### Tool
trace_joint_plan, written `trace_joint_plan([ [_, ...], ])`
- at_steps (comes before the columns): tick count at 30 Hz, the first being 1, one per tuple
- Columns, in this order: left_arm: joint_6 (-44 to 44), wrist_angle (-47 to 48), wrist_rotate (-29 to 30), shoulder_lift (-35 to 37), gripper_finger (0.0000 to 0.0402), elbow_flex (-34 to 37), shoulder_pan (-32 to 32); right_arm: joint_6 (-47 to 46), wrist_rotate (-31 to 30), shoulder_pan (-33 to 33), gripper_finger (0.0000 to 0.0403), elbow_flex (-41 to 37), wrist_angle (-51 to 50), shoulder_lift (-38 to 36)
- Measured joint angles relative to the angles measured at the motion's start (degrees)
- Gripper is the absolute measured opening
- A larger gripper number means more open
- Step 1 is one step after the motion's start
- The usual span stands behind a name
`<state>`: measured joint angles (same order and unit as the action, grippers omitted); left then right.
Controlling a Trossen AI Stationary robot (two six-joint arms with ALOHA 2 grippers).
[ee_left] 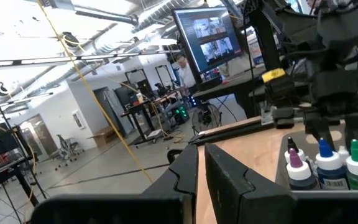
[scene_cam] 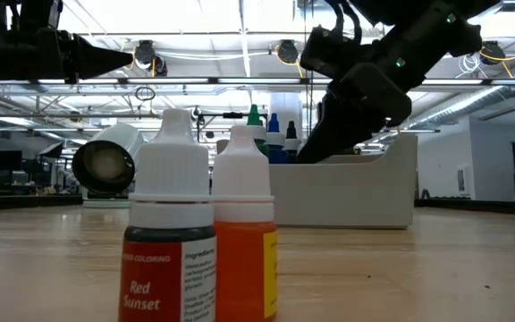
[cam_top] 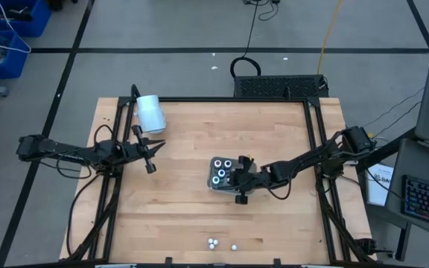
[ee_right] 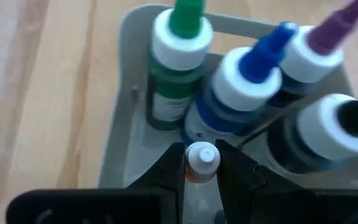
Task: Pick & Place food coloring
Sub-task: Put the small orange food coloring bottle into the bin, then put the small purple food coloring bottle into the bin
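Over the grey tray (cam_top: 213, 182) near the middle of the table (cam_top: 199, 216), the right gripper (ee_right: 202, 163) pinches a small white-capped bottle (ee_right: 202, 160) of food coloring between its two fingers, holding it just inside the tray's edge, right beside the bigger bottles standing there: green-tipped (ee_right: 178, 59), blue-tipped (ee_right: 244, 84), purple-tipped (ee_right: 319, 50) and black-tipped (ee_right: 334, 130). Four more small bottles (cam_top: 214, 243) sit loose near the table's front edge, well apart from the tray; up close, one reads "Red Sunset" (scene_cam: 168, 241) and its neighbour is orange (scene_cam: 244, 241). The left gripper (cam_top: 152, 165) hangs off to the left, fingers pressed together on nothing, near a white cylinder (cam_top: 150, 113) lying on its side.
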<state>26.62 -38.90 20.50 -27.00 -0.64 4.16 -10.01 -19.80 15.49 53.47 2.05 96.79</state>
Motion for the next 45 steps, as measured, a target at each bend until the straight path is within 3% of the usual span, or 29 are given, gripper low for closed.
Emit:
trace_joint_plan([
  [29, 0.4, -0.4, -1.6, 0.0, 0.0037, 0.0, 0.0, -3.0, 1.1, -0.1, 0.0061, -0.1, -0.5, 2.4],
  [45, -0.1, -0.7, -1.6, 0.0, 0.0037, 0.0, 0.0, -2.3, 2.1, -0.4, 0.0121, -0.1, -1.0, 2.4],
])
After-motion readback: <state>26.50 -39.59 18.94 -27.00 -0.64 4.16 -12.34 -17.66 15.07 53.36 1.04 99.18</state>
